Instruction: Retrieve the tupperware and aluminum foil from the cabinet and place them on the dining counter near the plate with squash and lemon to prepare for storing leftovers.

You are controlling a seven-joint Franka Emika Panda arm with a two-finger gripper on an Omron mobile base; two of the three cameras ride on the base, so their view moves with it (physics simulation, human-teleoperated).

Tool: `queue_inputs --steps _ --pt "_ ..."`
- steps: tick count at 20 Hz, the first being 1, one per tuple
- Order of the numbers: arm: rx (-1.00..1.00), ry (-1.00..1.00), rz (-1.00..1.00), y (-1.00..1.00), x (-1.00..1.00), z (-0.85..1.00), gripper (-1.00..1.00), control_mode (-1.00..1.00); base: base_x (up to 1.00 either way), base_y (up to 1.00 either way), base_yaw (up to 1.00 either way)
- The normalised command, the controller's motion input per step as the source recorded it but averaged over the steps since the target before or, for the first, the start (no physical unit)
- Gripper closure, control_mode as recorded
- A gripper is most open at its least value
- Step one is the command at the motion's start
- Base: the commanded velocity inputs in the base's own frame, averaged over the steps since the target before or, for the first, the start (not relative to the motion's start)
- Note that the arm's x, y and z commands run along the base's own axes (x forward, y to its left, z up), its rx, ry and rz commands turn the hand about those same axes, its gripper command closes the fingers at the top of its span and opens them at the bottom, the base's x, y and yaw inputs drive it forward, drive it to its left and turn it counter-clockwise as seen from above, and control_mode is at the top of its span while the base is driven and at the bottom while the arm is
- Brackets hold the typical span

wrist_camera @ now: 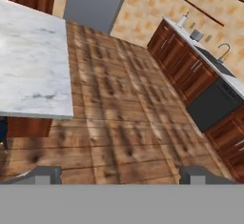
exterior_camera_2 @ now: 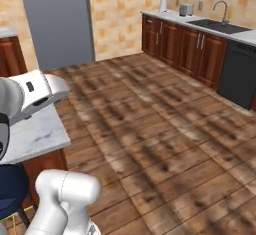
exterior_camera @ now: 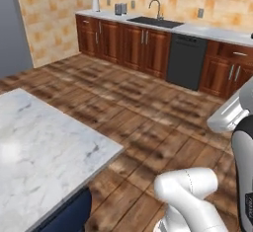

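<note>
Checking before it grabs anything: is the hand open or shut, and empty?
Open and empty: in the hand view the hand has its two fingertips far apart, with bare wooden floor between them.

White-grey marble dining counter (exterior_camera: 44, 142) — brown wood floor (exterior_camera: 148, 107)

Dining counter (exterior_camera: 44, 142): big white-grey marble top, lies near left w/ corner jutting toward wood floor. Blue stool seat (exterior_camera: 69, 213) tucked under near edge.

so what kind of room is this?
A home kitchen, rendered. A sink with a faucet sits in a worktop over wooden cabinets, with a black dishwasher beside them. A marble island stands on the wood floor.
</note>
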Motion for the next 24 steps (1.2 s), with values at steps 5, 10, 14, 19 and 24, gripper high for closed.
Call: queue_inputs --steps 5,10,14,19,24 --pt "0.0 0.0 0.0 0.0 0.0 0.0 -1.0 1.0 1.0 -0.69 0.0" --pt "0.0 0.0 0.0 0.0 0.0 0.0 -1.0 1.0 1.0 -0.53 0.0" --pt "0.0 0.0 0.0 0.0 0.0 0.0 -1.0 1.0 1.0 -0.13 0.03" --pt "0.0 0.0 0.0 0.0 0.0 0.0 -1.0 1.0 1.0 0.0 0.12" --pt "0.0 0.0 0.0 0.0 0.0 0.0 -1.0 1.0 1.0 0.0 0.2"
